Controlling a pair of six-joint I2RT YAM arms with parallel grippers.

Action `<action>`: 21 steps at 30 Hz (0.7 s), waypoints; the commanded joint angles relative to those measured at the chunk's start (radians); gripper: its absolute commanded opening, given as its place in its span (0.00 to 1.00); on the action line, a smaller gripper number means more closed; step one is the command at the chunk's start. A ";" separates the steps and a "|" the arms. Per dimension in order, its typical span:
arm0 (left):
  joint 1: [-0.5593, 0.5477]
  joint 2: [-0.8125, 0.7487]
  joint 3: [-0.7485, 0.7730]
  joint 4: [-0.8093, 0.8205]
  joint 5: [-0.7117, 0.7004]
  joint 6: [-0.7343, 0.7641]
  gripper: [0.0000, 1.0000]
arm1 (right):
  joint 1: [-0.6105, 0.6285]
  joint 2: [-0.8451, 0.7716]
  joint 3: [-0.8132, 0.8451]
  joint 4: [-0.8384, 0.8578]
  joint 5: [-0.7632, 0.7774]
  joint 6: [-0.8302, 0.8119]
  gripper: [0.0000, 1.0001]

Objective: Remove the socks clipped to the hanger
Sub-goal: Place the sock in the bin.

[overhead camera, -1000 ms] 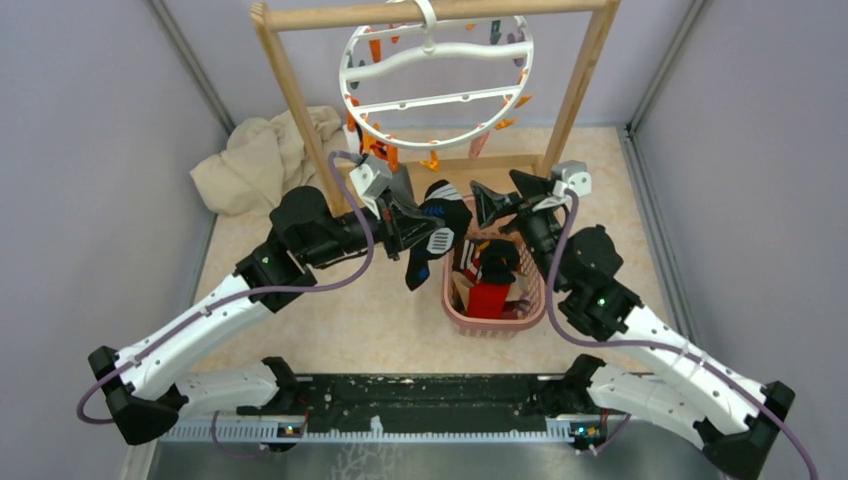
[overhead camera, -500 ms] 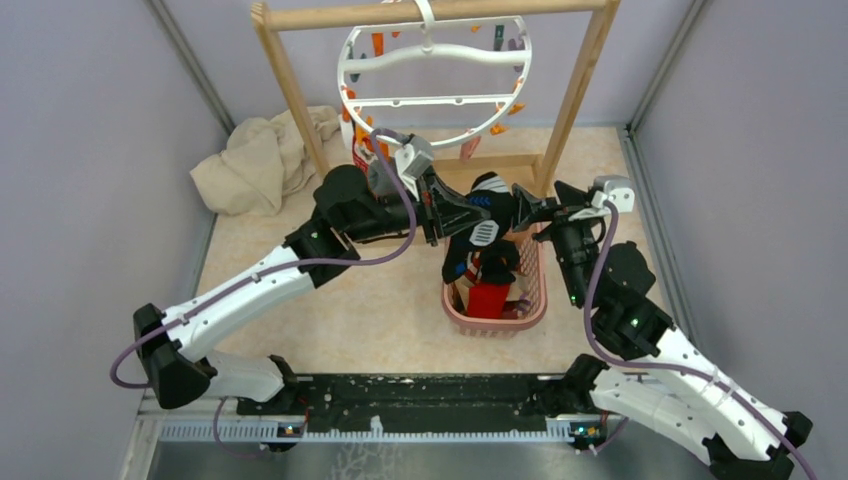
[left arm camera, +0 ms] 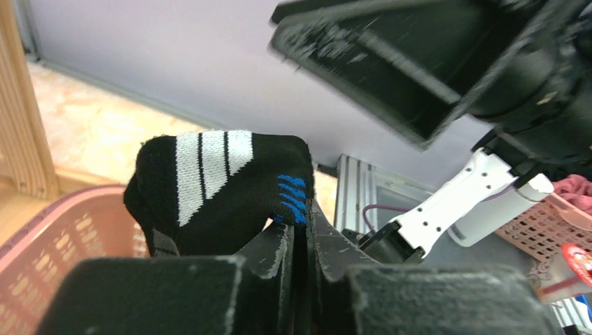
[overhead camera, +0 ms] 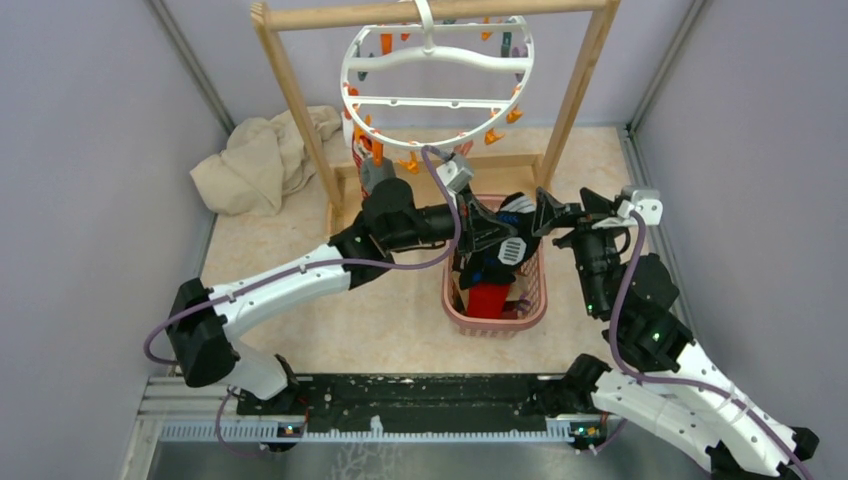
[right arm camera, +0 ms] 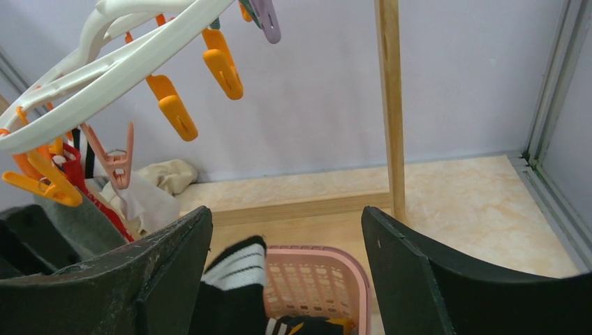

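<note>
Black sock (left arm camera: 216,188): black with white stripes and blue marks; you have it pinched in the left gripper (left arm camera: 299,241), and it hangs over the pink basket (overhead camera: 492,327).
Left jaws: nearly together, clamped on the black sock's fabric.
Clipped socks (overhead camera: 372,170): at the hanger's left side you can see a red one and a grey one hanging from clips, just beside the rack's left post.
Hanger (overhead camera: 440,100): the white ring with cross spokes hangs by its hook from the top bar of the wooden rack (overhead camera: 290,90), tilted so you see its face from above. Orange clips (right arm camera: 173,107) dangle from its rim.
Right gripper (right arm camera: 286,223): it sits near the left one, at the basket's far right corner and below the hanger's rim.
Right jaws: wide apart and holding nothing; between them you look down on the basket's rim.
Basket contents: a red sock (overhead camera: 488,298) lies among other socks.
Beige cloth (overhead camera: 255,165): bunched on the table left of the rack, well apart from the basket.
</note>
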 commanded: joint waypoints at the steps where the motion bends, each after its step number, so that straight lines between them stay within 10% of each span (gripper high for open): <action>1: -0.009 0.032 -0.029 0.006 -0.071 -0.026 0.16 | -0.007 -0.018 0.056 0.011 0.016 -0.007 0.79; 17: -0.010 0.136 -0.048 -0.240 -0.148 -0.055 0.70 | -0.007 -0.019 0.032 0.010 -0.006 0.013 0.80; 19: -0.009 0.143 -0.031 -0.309 -0.174 -0.052 0.98 | -0.007 -0.016 0.030 0.010 -0.009 0.015 0.80; 21: -0.014 0.145 0.001 -0.408 -0.212 -0.039 0.99 | -0.006 -0.014 0.028 0.010 -0.014 0.017 0.80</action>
